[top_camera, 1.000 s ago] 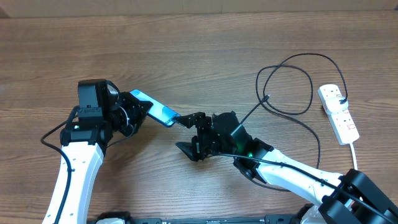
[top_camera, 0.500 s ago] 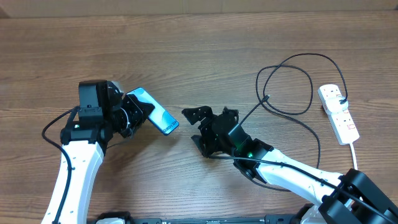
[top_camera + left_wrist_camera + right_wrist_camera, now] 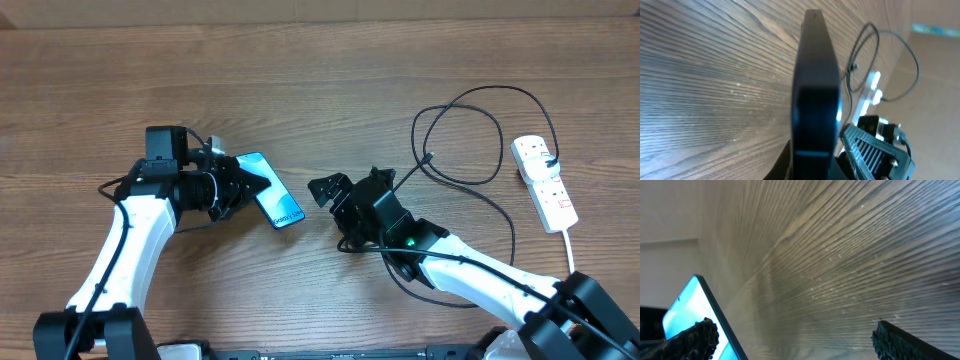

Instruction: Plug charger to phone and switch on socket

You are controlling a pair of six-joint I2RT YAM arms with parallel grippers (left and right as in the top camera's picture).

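Note:
The phone [image 3: 271,190], screen glowing light blue, is held in my left gripper [image 3: 238,186], which is shut on its upper-left end; the "Galaxy S24" end points toward my right gripper. In the left wrist view the phone [image 3: 815,90] shows edge-on between the fingers [image 3: 812,167]. My right gripper [image 3: 332,213] is open and empty, a short way right of the phone. In the right wrist view the phone [image 3: 682,311] lies at lower left beside the left finger, with the jaws [image 3: 800,340] wide apart. The charger cable [image 3: 470,140] lies looped at the right, with its tip [image 3: 428,158] on the table. The socket [image 3: 543,183] lies far right.
The white cord [image 3: 571,245] runs from the socket toward the front edge. The black cable also trails past my right arm [image 3: 480,270]. The left wrist view shows the cable loop [image 3: 862,50], the socket [image 3: 867,97] and my right gripper [image 3: 875,150] beyond the phone.
My right gripper has come off the phone's end and drawn back to the right, open. My left arm has swung the phone rightward and lower, still gripped.

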